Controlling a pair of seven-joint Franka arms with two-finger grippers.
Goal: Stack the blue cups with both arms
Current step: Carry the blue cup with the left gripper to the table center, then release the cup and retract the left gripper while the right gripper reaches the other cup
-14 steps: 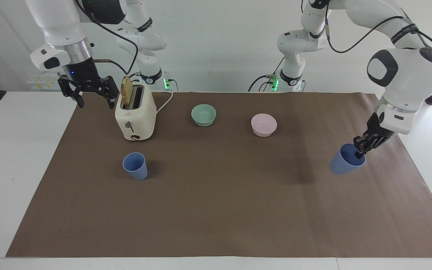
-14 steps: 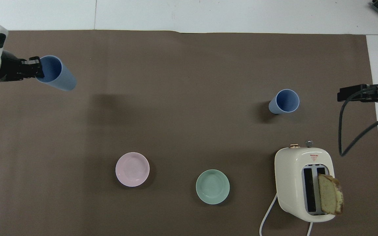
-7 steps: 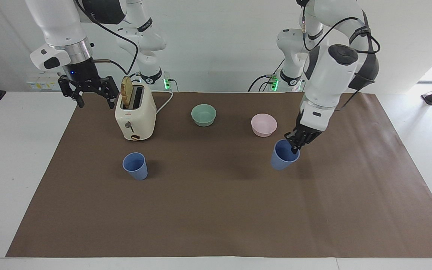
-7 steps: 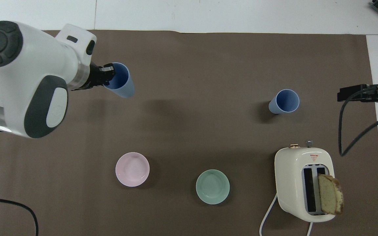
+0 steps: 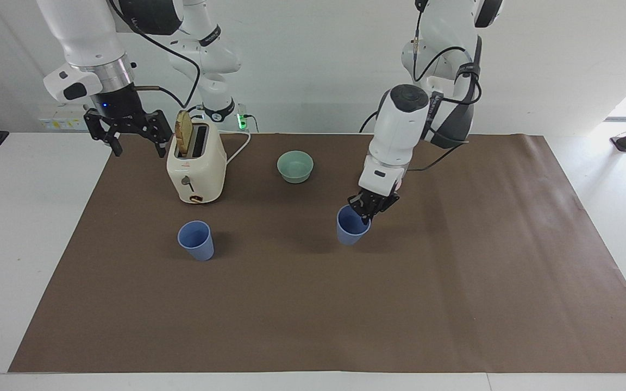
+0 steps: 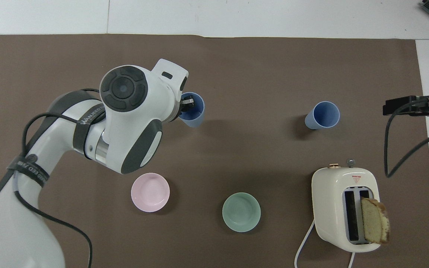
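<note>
the left tool (image 5: 368, 207) is clamped on the rim of a blue cup (image 5: 351, 226), held in the air over the middle of the desk (image 5: 454, 282). the cup's mouth faces up and its long axis leans a little, base tipped away from the tool. the second blue cup (image 5: 196, 240) stands upright on the desk, farther from the robots than the toaster (image 5: 196, 165). the right tool (image 5: 128, 133) waits beside the toaster, fingers spread wide. the overhead view shows the pink bowl (image 6: 150, 192), which the left arm mostly hides in the facing view; the facing view shows the right tool's fingers more clearly.
</note>
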